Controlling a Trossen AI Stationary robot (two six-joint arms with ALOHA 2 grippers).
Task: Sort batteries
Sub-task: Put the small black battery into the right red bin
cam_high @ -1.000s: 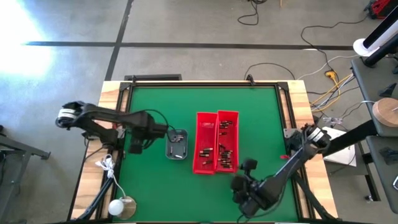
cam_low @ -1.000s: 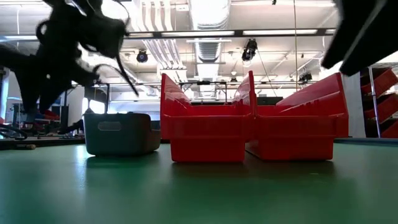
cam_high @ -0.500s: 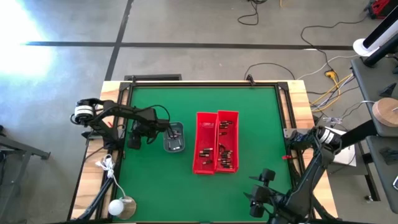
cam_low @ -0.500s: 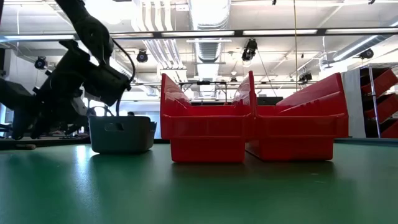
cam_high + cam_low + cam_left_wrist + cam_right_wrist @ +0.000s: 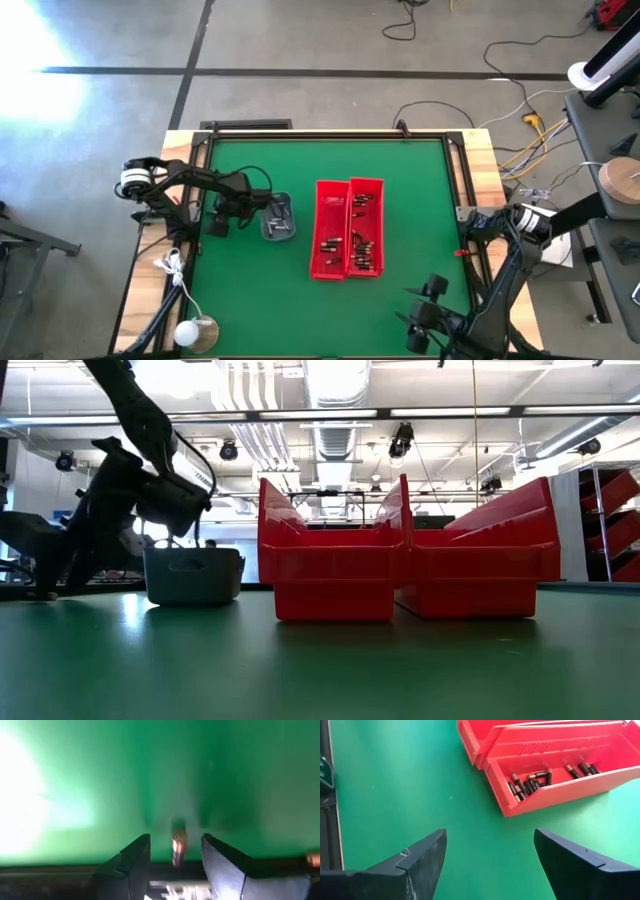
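Note:
Two long red bins [image 5: 332, 230] [image 5: 366, 225] stand side by side mid-table with several batteries [image 5: 530, 782] lying in them. To their left sits the small grey tray [image 5: 278, 218]. My left gripper [image 5: 262, 212] slants down over the mat left of the tray. In its wrist view the open fingers stand either side of one blurred battery [image 5: 178, 847] without closing on it. My right gripper [image 5: 425, 305] hangs open over the mat near the table's near right corner, its fingers [image 5: 420, 857] empty. My left gripper reaches down at a battery left of the grey tray from above, slanting. Its own body hides the fingertips in the high view. I cannot tell whether they touch the battery between them.
A white round object [image 5: 197, 332] with a cord lies on the wooden rim [image 5: 150, 290] at the near left. Open green mat [image 5: 330, 170] stretches behind the bins and in front of them [image 5: 320, 670]. Cables lie on the floor beyond the far right corner [image 5: 520, 130].
My left gripper has sunk and drawn toward the table's left edge. The grey tray has slid toward the far left and turned a little. My right gripper has pulled away from the bins toward the near right corner and rolled.

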